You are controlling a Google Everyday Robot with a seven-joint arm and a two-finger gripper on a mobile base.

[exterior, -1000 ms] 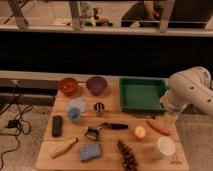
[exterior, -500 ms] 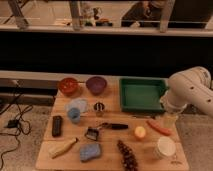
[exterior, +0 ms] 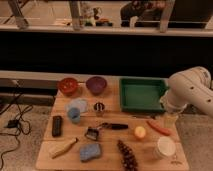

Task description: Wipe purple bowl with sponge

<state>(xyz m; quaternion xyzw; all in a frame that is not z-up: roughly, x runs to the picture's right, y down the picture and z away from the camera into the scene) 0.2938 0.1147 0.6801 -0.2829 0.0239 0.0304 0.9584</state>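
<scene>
**End effector hangs wide at counter's right edge, sponge and purple bowl well off**

From my remote seat, the end effector [exterior: 171, 120] hangs below the robot's bulky white arm [exterior: 192, 92], at the right end of the wooden counter [exterior: 107, 142]. It sits just past the front right corner of the green tray [exterior: 142, 95]. Its fingers stand wide apart, and as far as I can make out in this dim view they hold nothing.

The purple bowl [exterior: 96, 84] sits well to the left of the end effector as I see it, at the back of the counter. It is on the far side of the tray, with the red-orange bowl [exterior: 68, 85] just beyond it.

The sponge [exterior: 90, 151], a blue-grey block, lies well apart from the end effector, far to its left and nearer the front edge. It touches neither bowl.

Nearest the end effector are a reddish, carrot-like stick [exterior: 159, 128] just below it, a round orange object [exterior: 140, 132] a little further left, and a white cup [exterior: 165, 147] near the front.

Further left still stand a pale blue cup [exterior: 74, 115] and a black block [exterior: 57, 125].
</scene>
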